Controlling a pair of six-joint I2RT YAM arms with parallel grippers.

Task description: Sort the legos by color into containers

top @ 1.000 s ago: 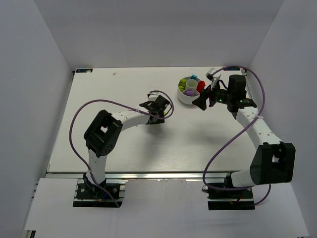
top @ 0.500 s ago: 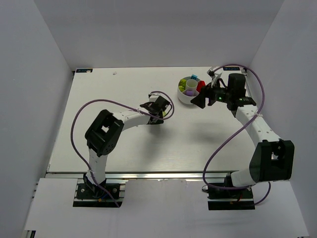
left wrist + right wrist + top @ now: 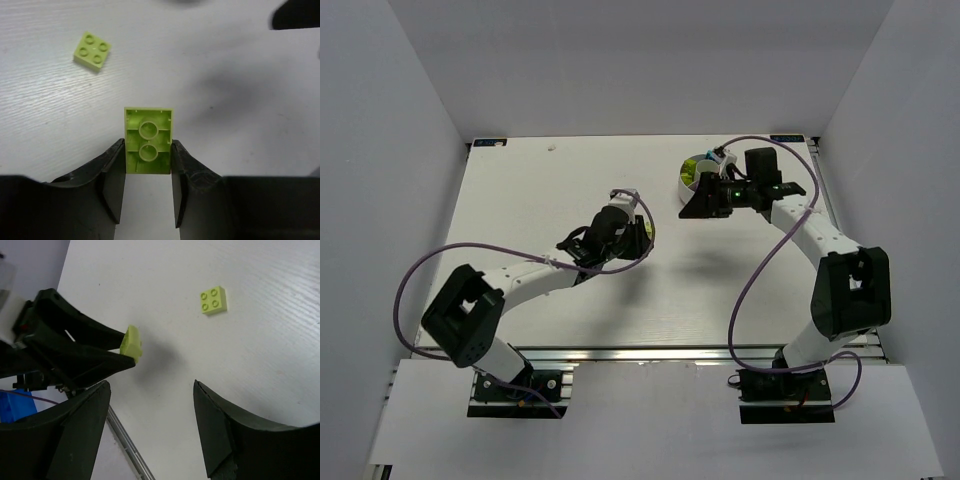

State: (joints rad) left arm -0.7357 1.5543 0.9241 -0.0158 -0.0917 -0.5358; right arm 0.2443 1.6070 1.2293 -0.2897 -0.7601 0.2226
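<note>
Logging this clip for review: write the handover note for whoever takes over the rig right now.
Left pincer: shut on a lime brick.
Right pincer: open, empty, by the white dish.
A loose lime brick lies studs-up on the table.
Done: cannot judge, since the right arm hides most of the dish.
Left: get both lime pieces into the dish's green compartment.

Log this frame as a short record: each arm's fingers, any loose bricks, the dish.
left fingers: shut on a lime green brick, hollow underside toward the wrist camera
right fingers: open, nothing between them
loose brick: lime green, square, studs up, flat on the table
dish: partly hidden by the right arm
</note>
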